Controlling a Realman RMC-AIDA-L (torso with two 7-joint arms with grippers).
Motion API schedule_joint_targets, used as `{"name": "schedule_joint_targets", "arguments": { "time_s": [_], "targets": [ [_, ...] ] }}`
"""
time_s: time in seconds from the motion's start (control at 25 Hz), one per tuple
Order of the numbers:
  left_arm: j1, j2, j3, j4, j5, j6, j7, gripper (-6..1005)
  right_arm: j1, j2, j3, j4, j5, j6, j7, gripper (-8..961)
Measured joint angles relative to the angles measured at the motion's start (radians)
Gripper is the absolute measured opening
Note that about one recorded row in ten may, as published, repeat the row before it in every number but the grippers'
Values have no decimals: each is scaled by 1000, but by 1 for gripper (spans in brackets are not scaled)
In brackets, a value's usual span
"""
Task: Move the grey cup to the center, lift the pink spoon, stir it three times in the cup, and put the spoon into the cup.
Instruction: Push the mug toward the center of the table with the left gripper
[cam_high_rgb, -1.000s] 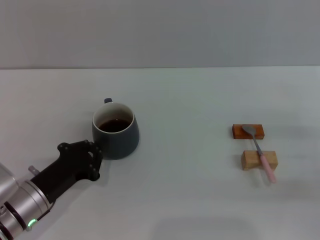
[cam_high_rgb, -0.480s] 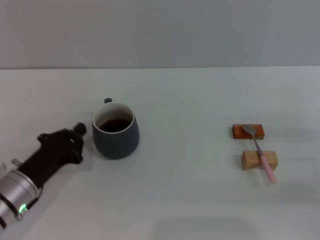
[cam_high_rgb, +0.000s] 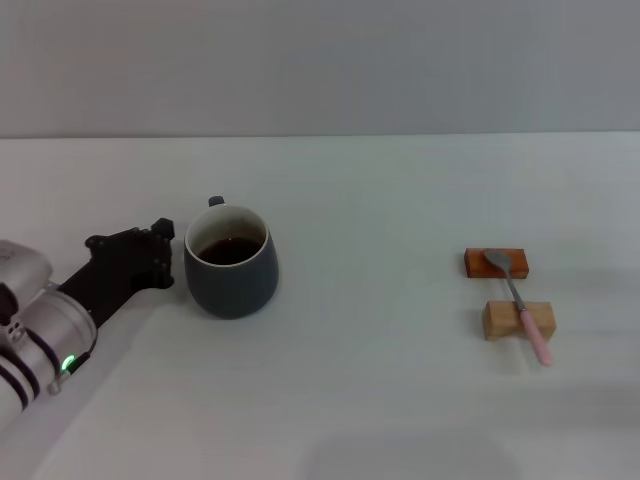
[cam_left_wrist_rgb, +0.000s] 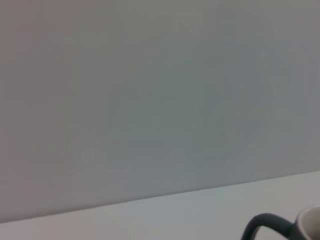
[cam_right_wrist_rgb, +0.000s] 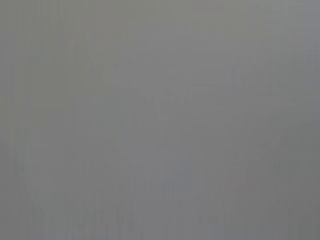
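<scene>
The left gripper (cam_high_rgb: 160, 250) is seen low on the table (cam_high_rgb: 380, 400), just beside the left wall of the grey cup (cam_high_rgb: 231, 262); whether its fingers are parted cannot be told. The cup is rounded, matte slate outside, white inside, filled with dark liquid, its loop handle (cam_left_wrist_rgb: 265, 226) turned away. Well to the right, the pink spoon (cam_high_rgb: 520, 306) is laid across a pale wooden block (cam_high_rgb: 518, 320), its metal bowl resting on an orange-brown block (cam_high_rgb: 496, 263).

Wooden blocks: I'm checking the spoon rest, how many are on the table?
2, both under the pink spoon: the orange-brown block under its bowl, the light wooden block nearer the robot.
</scene>
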Motion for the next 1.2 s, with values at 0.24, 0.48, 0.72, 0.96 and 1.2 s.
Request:
{"name": "schedule_joint_targets", "arguments": {
  "time_s": [0.24, 0.48, 0.72, 0.96, 1.2],
  "targets": [
    [-11, 0, 91, 31, 0, -17, -34, 1, -1, -2, 0, 1, 0, -1, 1, 672],
    [15, 0, 200, 88, -5, -19, -65, 1, 3, -3, 0, 1, 0, -1, 1, 672],
    [41, 0, 273, 135, -9, -21, -100, 2, 8, -5, 0, 1, -4, -1, 1, 671],
    [52, 0, 284, 143, -15, -22, -115, 2, 7, -5, -3, 5, -7, -1, 1, 671],
    [65, 1, 256, 139, -173, -33, -37, 1, -1, -3, -33, 10, -7, -1, 1, 671]
  ]
}}
